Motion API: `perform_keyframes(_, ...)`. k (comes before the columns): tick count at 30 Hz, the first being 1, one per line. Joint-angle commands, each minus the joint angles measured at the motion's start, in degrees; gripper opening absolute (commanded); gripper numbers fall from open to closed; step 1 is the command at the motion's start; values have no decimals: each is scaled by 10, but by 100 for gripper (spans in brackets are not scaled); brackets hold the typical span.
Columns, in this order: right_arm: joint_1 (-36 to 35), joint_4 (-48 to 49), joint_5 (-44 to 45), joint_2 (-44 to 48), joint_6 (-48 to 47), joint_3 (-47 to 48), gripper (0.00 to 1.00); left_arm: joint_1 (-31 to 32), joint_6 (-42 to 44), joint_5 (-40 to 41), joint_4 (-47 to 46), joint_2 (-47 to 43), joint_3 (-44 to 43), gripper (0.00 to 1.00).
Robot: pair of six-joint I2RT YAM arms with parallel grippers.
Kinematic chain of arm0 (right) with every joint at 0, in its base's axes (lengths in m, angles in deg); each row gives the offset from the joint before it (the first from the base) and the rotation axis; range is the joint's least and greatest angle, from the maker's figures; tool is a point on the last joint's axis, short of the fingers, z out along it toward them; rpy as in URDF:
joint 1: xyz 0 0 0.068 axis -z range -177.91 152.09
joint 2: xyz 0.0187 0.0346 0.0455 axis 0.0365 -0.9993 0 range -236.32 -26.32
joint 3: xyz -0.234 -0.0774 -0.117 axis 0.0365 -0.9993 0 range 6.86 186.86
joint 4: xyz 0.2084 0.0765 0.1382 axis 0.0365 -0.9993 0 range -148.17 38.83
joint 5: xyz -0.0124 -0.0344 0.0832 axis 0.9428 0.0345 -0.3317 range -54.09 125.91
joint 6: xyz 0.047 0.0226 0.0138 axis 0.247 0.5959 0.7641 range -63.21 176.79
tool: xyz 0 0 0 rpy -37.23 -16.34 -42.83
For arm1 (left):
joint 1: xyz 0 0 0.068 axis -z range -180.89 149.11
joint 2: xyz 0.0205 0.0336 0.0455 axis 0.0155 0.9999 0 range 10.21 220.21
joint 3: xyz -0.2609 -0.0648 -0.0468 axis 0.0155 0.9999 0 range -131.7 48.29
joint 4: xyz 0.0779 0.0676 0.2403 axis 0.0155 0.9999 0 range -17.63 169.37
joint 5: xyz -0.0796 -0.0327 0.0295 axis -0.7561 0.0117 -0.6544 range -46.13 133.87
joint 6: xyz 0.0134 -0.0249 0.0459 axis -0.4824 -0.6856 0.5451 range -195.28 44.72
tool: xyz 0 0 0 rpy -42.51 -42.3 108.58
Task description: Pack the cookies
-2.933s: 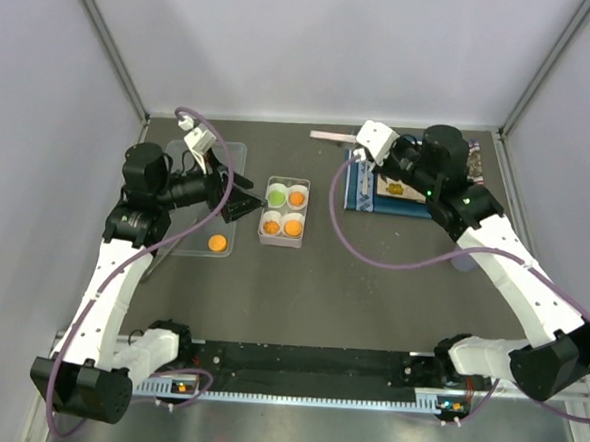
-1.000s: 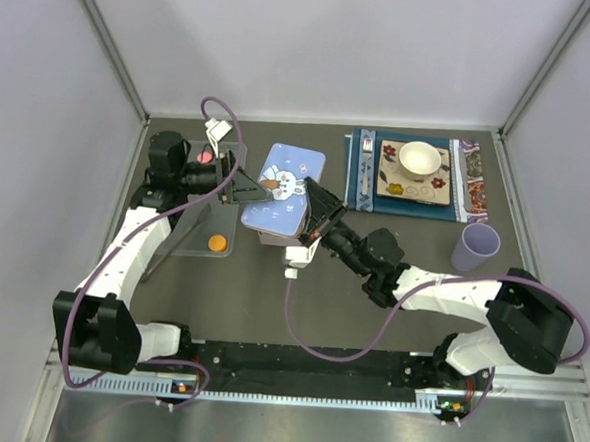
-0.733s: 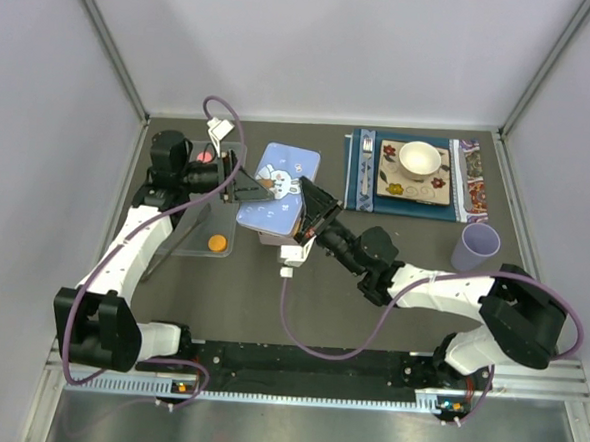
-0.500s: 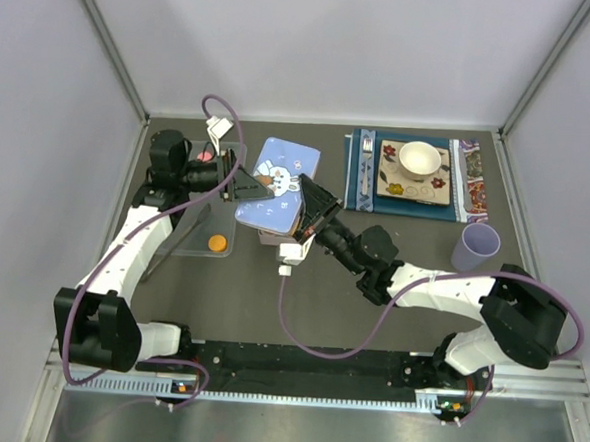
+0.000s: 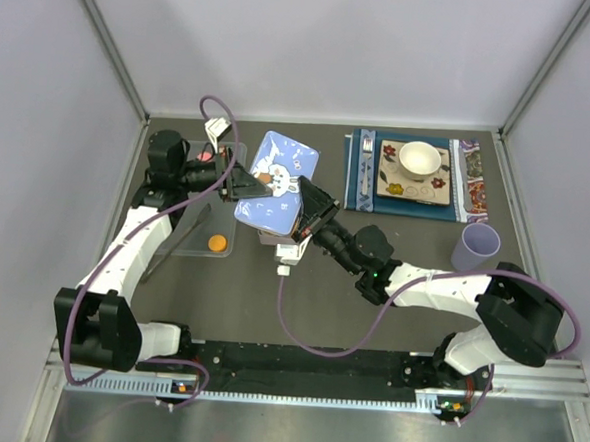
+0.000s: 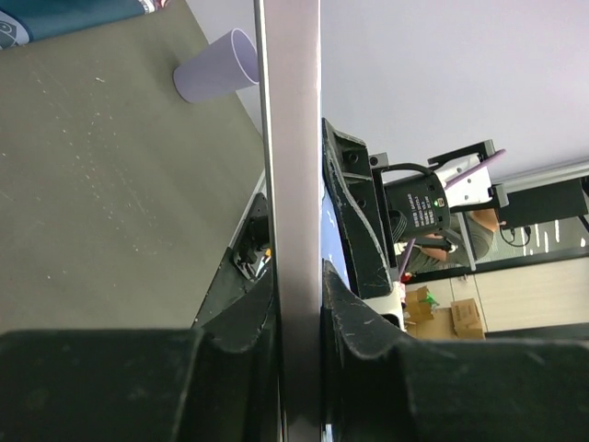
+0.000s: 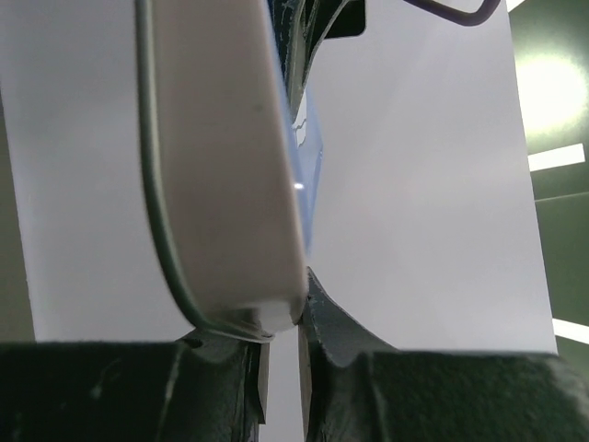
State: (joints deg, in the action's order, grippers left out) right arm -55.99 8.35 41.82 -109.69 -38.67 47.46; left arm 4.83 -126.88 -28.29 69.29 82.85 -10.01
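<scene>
Two arms meet over the dark grey table point(image 5: 369, 316), and the cause is the thing they both hold: a blue rectangular lid printed with a white rabbit point(image 5: 278, 175). It is held tilted above the white plastic four-cup box point(image 5: 272, 240), of which only the near edge shows beneath.

The left gripper point(image 5: 253, 182) is pinched tight on the lid's left edge. Its wrist view shows the thin panel edge-on, clamped between both fingers point(image 6: 359, 304). The right gripper point(image 5: 301, 213) is likewise closed on the lid's near-right rim, the rounded lip caught between its jaws. A hold on two sides likely lets the pair level the lid and line it up with the box before pressing it home; it is not yet seated.

To the left lies a clear plastic tray point(image 5: 198, 247), probably where the cookies were kept. The cookies in the box are hidden under the lid. One small orange round cookie point(image 5: 217, 242) sits on the tray, well apart from the box. A pink-red disc point(image 5: 208, 156) just shows beside the left wrist, so the packing may be unfinished.
</scene>
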Motion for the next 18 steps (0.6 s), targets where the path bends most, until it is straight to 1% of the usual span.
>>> perform_keyframes(1, -11, 11, 5, 5, 36, 37, 15, 8, 37, -2, -70, -9, 13, 0)
perform_keyframes(2, -11, 7, 7, 5, 36, 36, 19, 8, 34, 1, -77, -9, 17, 0)
perform_keyframes(3, -12, 1, 8, 6, 38, 35, 28, 5, 30, 3, -80, -10, 19, 0)
perform_keyframes(5, -11, -6, 13, 8, 42, 33, 41, 0, 25, 7, -86, -11, 21, 0)
perform_keyframes(10, -12, -45, 35, 15, 58, 36, 53, -22, -6, 16, -117, 4, 21, 0)
perform_keyframes(11, -11, -54, 39, 17, 62, 37, 57, -30, -11, 17, -122, 6, 21, 0)
perform_keyframes(13, -7, -75, 55, 21, 73, 42, 60, -39, -25, 22, -136, 10, 21, 0)
perform_keyframes(14, -5, -111, 59, 26, 85, 46, 62, -47, -29, 24, -141, 11, 21, 0)
perform_keyframes(16, 2, -152, 79, 30, 105, 61, 63, -53, -35, 23, -149, 19, 14, 0)
perform_keyframes(18, 18, -235, 89, 37, 145, 81, 64, -63, -41, 19, -153, 32, 6, 0)
